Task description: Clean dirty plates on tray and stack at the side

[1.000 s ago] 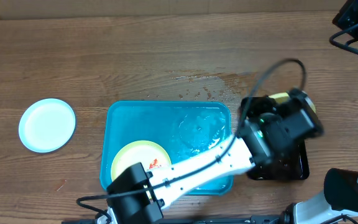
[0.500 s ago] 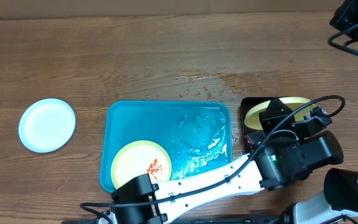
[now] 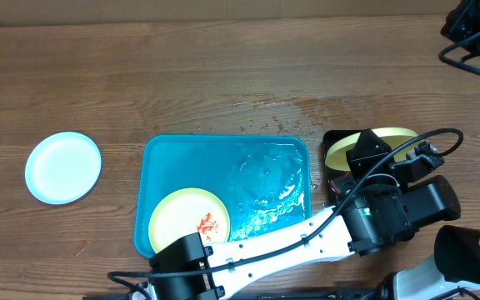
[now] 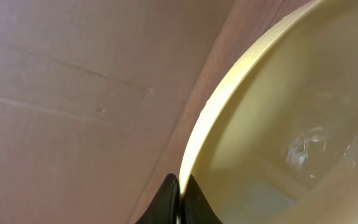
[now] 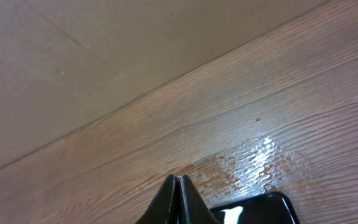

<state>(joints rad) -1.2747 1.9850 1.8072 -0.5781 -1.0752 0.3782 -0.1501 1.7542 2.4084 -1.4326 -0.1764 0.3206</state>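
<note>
Pinching the rim of a pale yellow plate [image 4: 278,118], the left gripper [image 4: 180,185] is seen with its fingers drawn together on the plate's edge. Water glints are noted on the plate's inner face; no red is visible there. From overhead this held plate [image 3: 344,148] is seen as a flattened oval, so it is tilted, and it hangs over the far end of the black tray [image 3: 334,179].

Compared with one second ago, the left wrist is found higher above the table, and the plate, then mostly hidden under it, is now exposed. Against half a second ago, almost no shift is recorded.

The right gripper [image 5: 178,186] is closed on nothing, above bare wood beside a wet patch [image 5: 260,155].

A second yellow plate [image 3: 182,218], marked with a red smear [image 3: 206,223], lies in the near left corner of the turquoise tray [image 3: 223,139], well apart from the left gripper. A blue-white plate [image 3: 63,167] lies on the table left of that tray.
</note>
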